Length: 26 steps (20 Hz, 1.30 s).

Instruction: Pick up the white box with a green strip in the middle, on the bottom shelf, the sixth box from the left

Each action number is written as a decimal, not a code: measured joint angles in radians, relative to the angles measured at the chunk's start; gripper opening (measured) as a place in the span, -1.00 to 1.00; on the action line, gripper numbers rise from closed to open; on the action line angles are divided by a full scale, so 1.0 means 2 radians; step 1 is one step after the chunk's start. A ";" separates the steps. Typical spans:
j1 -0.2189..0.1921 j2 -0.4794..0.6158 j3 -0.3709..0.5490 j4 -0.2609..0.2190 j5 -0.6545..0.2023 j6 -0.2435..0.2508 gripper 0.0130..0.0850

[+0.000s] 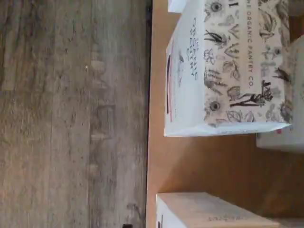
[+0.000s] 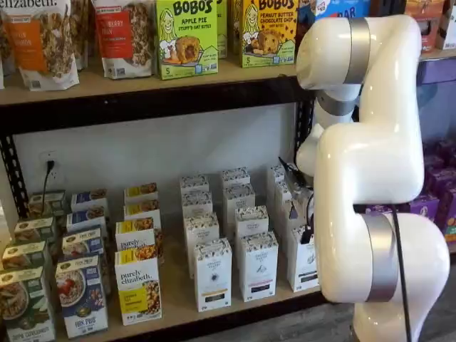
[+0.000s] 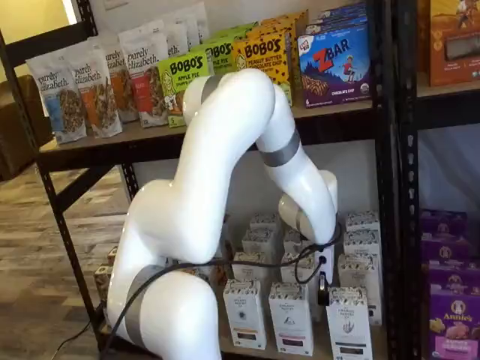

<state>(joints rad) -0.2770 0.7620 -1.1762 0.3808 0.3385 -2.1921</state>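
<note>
The bottom shelf (image 2: 178,308) has bare board along its front edge, and narrow gaps separate the carton rows. Grey wood-grain floor (image 1: 71,114) lies beyond that edge. The white box (image 2: 303,261) stands in the front row towards the right end, partly hidden by the arm; its top band is speckled, its strip dark. The gripper (image 3: 322,289) hangs just beside it; finger spacing cannot be determined.

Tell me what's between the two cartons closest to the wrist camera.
Nothing: bare bottom shelf separates the floral-banded carton from the plainer carton, in the wrist view.
</note>
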 joint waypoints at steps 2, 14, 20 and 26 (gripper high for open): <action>-0.003 0.010 -0.012 -0.071 0.009 0.062 1.00; -0.008 0.064 -0.068 -0.083 0.013 0.069 1.00; -0.016 0.091 -0.106 -0.177 0.028 0.147 1.00; -0.015 0.112 -0.134 -0.257 0.043 0.220 1.00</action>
<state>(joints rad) -0.3075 0.9857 -1.4438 -0.1331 0.4254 -1.7529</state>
